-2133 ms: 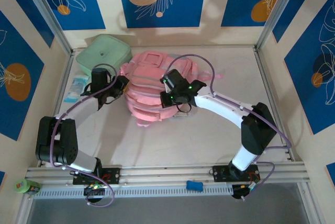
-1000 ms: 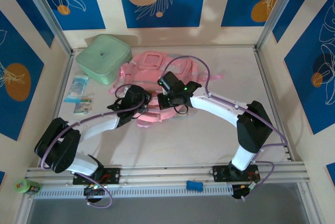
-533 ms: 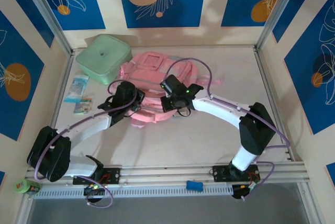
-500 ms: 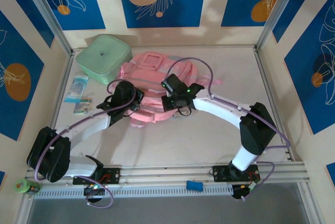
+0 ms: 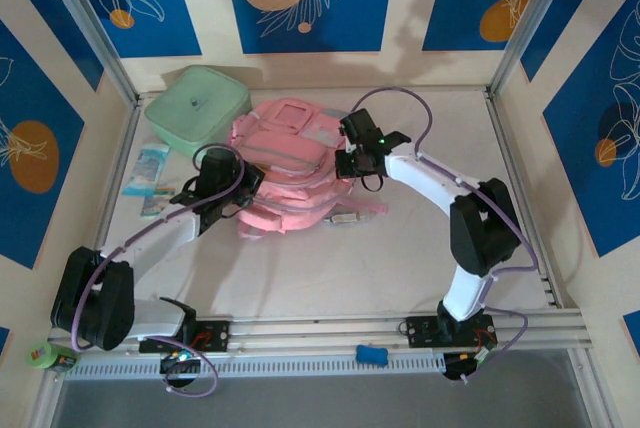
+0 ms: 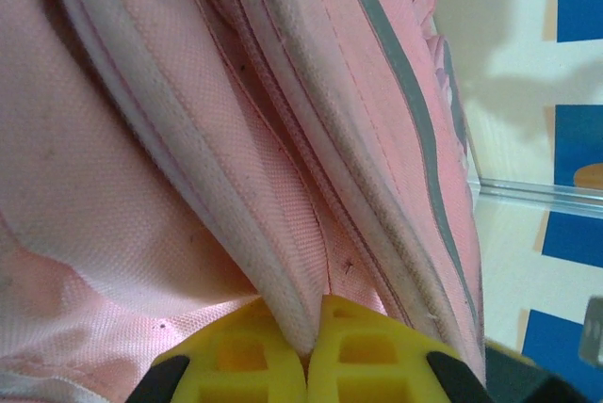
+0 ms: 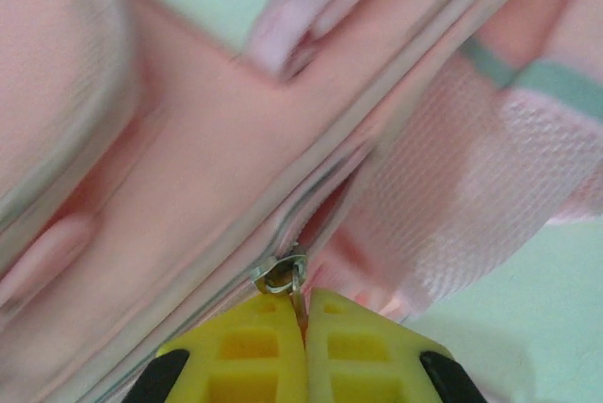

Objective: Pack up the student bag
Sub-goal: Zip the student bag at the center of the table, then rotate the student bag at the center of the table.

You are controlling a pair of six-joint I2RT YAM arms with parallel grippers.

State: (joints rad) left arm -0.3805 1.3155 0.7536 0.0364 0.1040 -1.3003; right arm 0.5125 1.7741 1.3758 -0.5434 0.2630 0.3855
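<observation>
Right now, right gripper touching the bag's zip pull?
Touching. Right wrist view: right gripper pinched shut on the metal zip pull of the student bag.

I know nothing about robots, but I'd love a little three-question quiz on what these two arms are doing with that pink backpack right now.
1. True or false: the right gripper is shut on a zip pull of the student bag.
2. What does the left gripper pinch? A) a fold of the bag's pink fabric B) a loose cable C) nothing at all
3. What colour is the square zip case lying beyond the left arm?
Key: 1 true; 2 A; 3 mint green.
</observation>
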